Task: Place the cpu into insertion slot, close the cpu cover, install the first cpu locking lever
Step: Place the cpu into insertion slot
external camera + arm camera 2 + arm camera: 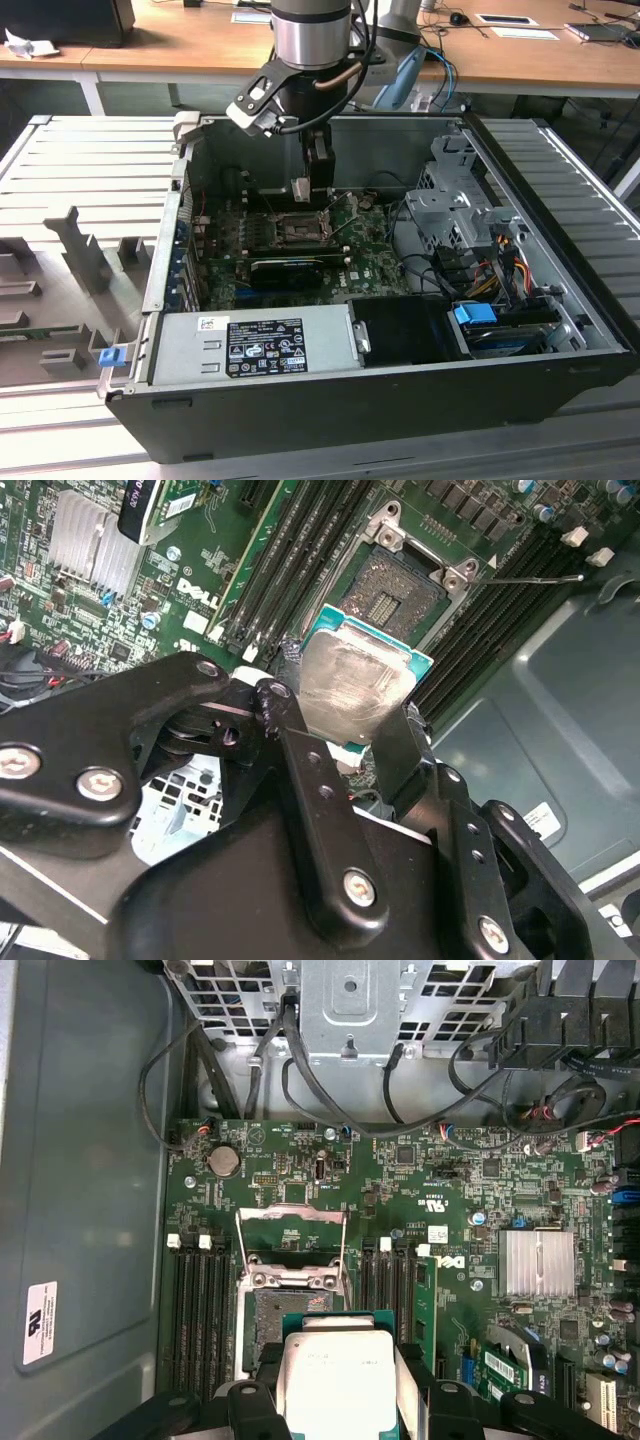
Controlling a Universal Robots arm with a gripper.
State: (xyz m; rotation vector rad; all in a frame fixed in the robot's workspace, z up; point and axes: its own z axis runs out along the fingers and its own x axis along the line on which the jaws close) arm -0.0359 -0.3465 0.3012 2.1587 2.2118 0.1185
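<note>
**Exterior view.** The gripper hangs inside the open computer case, directly above the insertion slot. It is clamped on the cpu, a small pale tile held clear of the slot.

**Second wrist view.** The cpu is pinched by two opposite edges between the black metal fingers. Its face is a dull, brushed grey metal plate on a thin teal board. The insertion slot lies beyond the chip and apart from it. The slot is unoccupied: a dark grainy contact field in a silver frame.

Handling, by judgement:
- The part looks light, thin and rigid.
- The smooth metal face may slip.
- The underside and the socket contacts are likely fragile.
- Grip by the edges only and keep it level with the slot.

**First wrist view.** The cpu sits in front of the near edge of the insertion slot, between the two fingers. The cpu cover, a thin silver sheet-metal frame with a cut-out centre, is swung up at the far side of the slot, so it is not yet closed
</note>
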